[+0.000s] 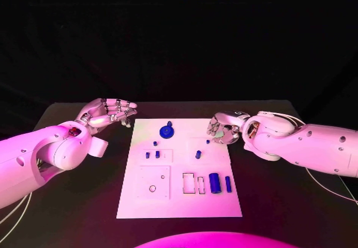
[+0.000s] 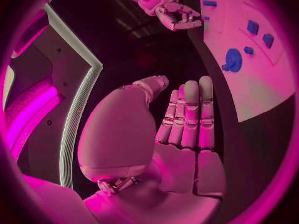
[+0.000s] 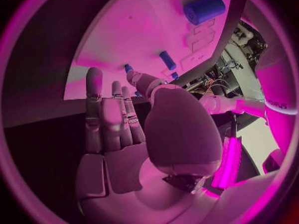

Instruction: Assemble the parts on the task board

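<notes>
Head view: the white task board (image 1: 179, 204) lies in the middle of the black table (image 1: 283, 206), with the robot's two hands at its far corners. The left hand (image 1: 110, 113) hovers just off the board's far left corner, fingers extended and close together, holding nothing; the left wrist view shows the same palm (image 2: 187, 154) flat with its fingers (image 2: 190, 109) straight and side by side, above bare table beside the board's edge (image 2: 261, 99). The right hand (image 1: 224, 129) sits over the board's far right edge, fingers loosely curled in the head view; in the right wrist view its fingers (image 3: 102, 114) are partly curled and nothing lies in the palm — the hand is empty.

Parts on the board: a round blue disc part (image 1: 168, 130) near the far edge, also seen from the left wrist (image 2: 232, 60); several small blue pegs (image 1: 157, 153) across the middle band, with one more (image 1: 198, 154) to their right; a thick blue cylinder (image 1: 214, 183) and a thinner blue pin (image 1: 228, 184) — both near the right edge, beside two rectangular slots (image 1: 194, 183). The cylinder also appears in the right wrist view (image 3: 204, 9)
</notes>
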Controlling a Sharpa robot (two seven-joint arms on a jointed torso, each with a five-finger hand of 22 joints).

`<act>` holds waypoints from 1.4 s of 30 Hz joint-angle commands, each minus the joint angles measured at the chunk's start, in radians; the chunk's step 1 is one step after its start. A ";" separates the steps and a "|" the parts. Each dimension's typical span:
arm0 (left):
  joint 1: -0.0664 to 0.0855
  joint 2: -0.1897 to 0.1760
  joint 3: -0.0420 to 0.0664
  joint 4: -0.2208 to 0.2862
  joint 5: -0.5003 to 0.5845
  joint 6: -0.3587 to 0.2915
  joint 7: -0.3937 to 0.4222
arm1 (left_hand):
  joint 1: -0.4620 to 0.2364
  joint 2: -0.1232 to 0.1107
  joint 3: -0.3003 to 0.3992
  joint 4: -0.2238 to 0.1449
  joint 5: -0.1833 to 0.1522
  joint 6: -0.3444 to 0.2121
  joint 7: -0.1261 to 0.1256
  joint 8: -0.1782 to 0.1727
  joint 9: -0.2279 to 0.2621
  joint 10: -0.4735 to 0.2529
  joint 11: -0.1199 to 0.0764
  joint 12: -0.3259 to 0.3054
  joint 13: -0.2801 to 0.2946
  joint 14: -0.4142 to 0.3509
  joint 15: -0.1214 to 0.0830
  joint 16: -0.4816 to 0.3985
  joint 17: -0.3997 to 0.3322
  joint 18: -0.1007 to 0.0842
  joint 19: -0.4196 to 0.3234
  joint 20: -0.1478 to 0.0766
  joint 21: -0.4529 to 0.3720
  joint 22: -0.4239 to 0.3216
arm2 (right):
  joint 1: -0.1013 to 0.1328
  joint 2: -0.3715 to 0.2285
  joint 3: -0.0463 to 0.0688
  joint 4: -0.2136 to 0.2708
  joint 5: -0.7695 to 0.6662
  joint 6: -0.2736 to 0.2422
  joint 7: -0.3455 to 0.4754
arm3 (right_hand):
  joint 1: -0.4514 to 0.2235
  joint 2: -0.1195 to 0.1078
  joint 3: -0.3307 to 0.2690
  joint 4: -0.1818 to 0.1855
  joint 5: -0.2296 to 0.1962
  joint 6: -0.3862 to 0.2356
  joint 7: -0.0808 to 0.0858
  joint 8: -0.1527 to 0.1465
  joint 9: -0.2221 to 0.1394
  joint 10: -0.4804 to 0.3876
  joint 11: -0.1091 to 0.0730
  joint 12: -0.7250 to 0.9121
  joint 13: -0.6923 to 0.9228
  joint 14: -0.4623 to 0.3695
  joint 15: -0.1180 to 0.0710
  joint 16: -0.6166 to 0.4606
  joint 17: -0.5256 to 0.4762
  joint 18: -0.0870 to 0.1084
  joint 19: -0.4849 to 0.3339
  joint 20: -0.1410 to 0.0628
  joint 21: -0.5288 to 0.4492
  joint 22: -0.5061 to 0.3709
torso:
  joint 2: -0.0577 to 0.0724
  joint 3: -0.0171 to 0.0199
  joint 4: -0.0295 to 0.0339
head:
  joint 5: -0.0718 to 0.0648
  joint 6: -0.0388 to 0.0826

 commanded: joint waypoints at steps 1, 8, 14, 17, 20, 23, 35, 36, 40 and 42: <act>0.000 -0.003 0.001 0.006 0.083 0.016 0.059 | -0.003 0.002 -0.007 0.001 0.002 -0.006 0.003 0.005 -0.001 -0.008 -0.001 -0.004 -0.001 -0.006 -0.001 -0.006 -0.001 0.006 -0.003 0.006 -0.005 -0.001 | -0.006 0.007 0.000 0.002 -0.093 -0.009 -0.048 | 0.003 -0.012 -0.002 0.009 -0.003 -0.005 0.006 -0.007 0.003 -0.015 0.001 -0.005 -0.001 0.044 0.008 0.045 0.043 -0.013 0.020 0.002 0.035 0.040 | 0.000 -0.0004 0.0001 | 0.000 0.000; 0.000 -0.007 0.001 0.006 0.088 0.017 0.059 | -0.003 0.003 -0.010 0.001 0.002 -0.007 0.003 0.006 -0.001 -0.012 0.000 -0.004 -0.002 -0.008 -0.001 -0.007 -0.001 0.006 -0.003 0.007 -0.009 -0.004 | -0.018 0.026 -0.001 -0.003 -0.100 0.012 -0.053 | 0.006 -0.010 -0.005 0.015 -0.003 -0.005 0.007 -0.009 0.008 -0.019 0.002 -0.001 0.000 0.048 0.009 0.095 0.095 -0.020 0.044 0.005 0.079 0.091 | -0.001 0.0004 0.0004 | 0.003 -0.002; 0.000 -0.007 0.001 0.006 0.084 0.021 0.052 | 0.000 0.006 -0.011 0.001 0.002 -0.008 0.004 0.007 -0.002 -0.015 0.001 -0.004 -0.002 -0.009 0.000 -0.007 -0.002 0.006 -0.003 0.008 -0.011 -0.006 | -0.032 0.038 -0.001 -0.011 -0.098 0.024 -0.051 | 0.020 -0.001 0.012 0.015 -0.003 0.003 -0.007 -0.004 0.019 0.011 -0.010 0.019 0.006 0.054 0.003 0.155 0.157 -0.030 0.073 -0.001 0.141 0.163 | 0.000 0.0018 0.0003 | 0.003 -0.003; 0.000 -0.008 0.001 0.005 0.083 0.022 0.049 | 0.001 0.006 -0.011 0.001 0.002 -0.008 0.004 0.007 -0.002 -0.016 0.001 -0.004 -0.003 -0.010 0.000 -0.008 -0.002 0.006 -0.002 0.008 -0.012 -0.006 | -0.035 0.043 -0.001 -0.015 -0.098 0.028 -0.052 | 0.024 0.002 0.018 0.015 -0.003 0.007 -0.008 -0.001 0.022 0.014 -0.011 0.022 0.006 0.054 0.002 0.163 0.165 -0.032 0.077 -0.002 0.152 0.175 | 0.000 0.0022 -0.0004 | 0.005 -0.003; 0.000 -0.009 0.001 0.003 0.085 0.026 0.043 | 0.002 0.007 -0.011 0.000 0.002 -0.009 0.005 0.007 -0.002 -0.017 0.001 -0.004 -0.003 -0.010 0.000 -0.008 -0.002 0.006 -0.002 0.008 -0.012 -0.007 | -0.037 0.048 -0.001 -0.020 -0.098 0.030 -0.052 | 0.031 0.009 0.029 0.012 -0.003 0.012 -0.009 0.003 0.027 0.020 -0.012 0.026 0.006 0.054 0.001 0.171 0.171 -0.034 0.081 -0.004 0.164 0.190 | 0.000 0.0026 -0.0004 | 0.008 -0.004; 0.000 -0.009 0.001 0.002 0.086 0.028 0.038 | 0.003 0.008 -0.012 0.000 0.002 -0.011 0.006 0.007 -0.002 -0.019 0.002 -0.004 -0.003 -0.010 0.000 -0.008 -0.002 0.006 -0.001 0.008 -0.014 -0.008 | -0.039 0.054 -0.001 -0.025 -0.098 0.033 -0.052 | 0.037 0.014 0.039 0.009 -0.002 0.015 -0.009 0.005 0.030 0.024 -0.013 0.029 0.006 0.053 0.000 0.177 0.175 -0.036 0.083 -0.005 0.174 0.202 | 0.000 0.0025 -0.0009 | 0.006 -0.003; 0.000 -0.007 0.001 0.000 0.087 0.034 0.029 | 0.005 0.008 -0.014 -0.001 0.002 -0.014 0.007 0.006 -0.003 -0.022 0.003 -0.004 -0.004 -0.010 0.001 -0.007 -0.002 0.006 0.000 0.008 -0.015 -0.009 | -0.053 0.074 -0.002 -0.026 -0.102 0.062 -0.061 | 0.040 0.032 0.063 0.002 -0.005 0.040 -0.015 0.025 0.050 0.052 -0.022 0.044 0.008 0.052 -0.007 0.199 0.194 -0.042 0.092 -0.008 0.218 0.254 | 0.000 0.0019 0.0000 | 0.006 -0.008; 0.000 -0.007 0.001 0.000 0.087 0.034 0.029 | 0.005 0.008 -0.014 -0.001 0.002 -0.014 0.007 0.006 -0.003 -0.022 0.003 -0.004 -0.004 -0.010 0.001 -0.007 -0.002 0.006 0.000 0.008 -0.015 -0.009 | -0.054 0.075 -0.002 -0.024 -0.104 0.067 -0.063 | 0.040 0.033 0.064 0.001 -0.005 0.044 -0.017 0.028 0.053 0.057 -0.024 0.046 0.009 0.052 -0.008 0.200 0.194 -0.042 0.093 -0.009 0.222 0.259 | 0.000 0.0020 0.0000 | 0.006 -0.008; 0.000 -0.007 0.001 0.000 0.085 0.035 0.026 | 0.006 0.009 -0.015 -0.002 0.001 -0.015 0.007 0.006 -0.003 -0.023 0.003 -0.004 -0.004 -0.010 0.001 -0.007 -0.002 0.006 0.001 0.009 -0.016 -0.009 | -0.057 0.077 -0.002 -0.019 -0.118 0.095 -0.077 | 0.042 0.036 0.065 -0.004 -0.005 0.054 -0.021 0.036 0.060 0.070 -0.029 0.051 0.013 0.052 -0.014 0.206 0.200 -0.045 0.098 -0.010 0.235 0.275 | 0.000 0.0019 -0.0006 | 0.007 -0.009; 0.000 -0.007 0.001 0.000 0.084 0.035 0.026 | 0.007 0.009 -0.015 -0.003 0.001 -0.015 0.007 0.006 -0.003 -0.024 0.004 -0.004 -0.004 -0.011 0.001 -0.007 -0.001 0.006 0.001 0.009 -0.016 -0.010 | -0.057 0.078 -0.002 -0.017 -0.125 0.103 -0.085 | 0.042 0.035 0.065 -0.006 -0.005 0.055 -0.021 0.037 0.061 0.072 -0.029 0.051 0.013 0.052 -0.014 0.206 0.200 -0.045 0.098 -0.011 0.236 0.277 | 0.000 0.0016 -0.0005 | 0.008 -0.009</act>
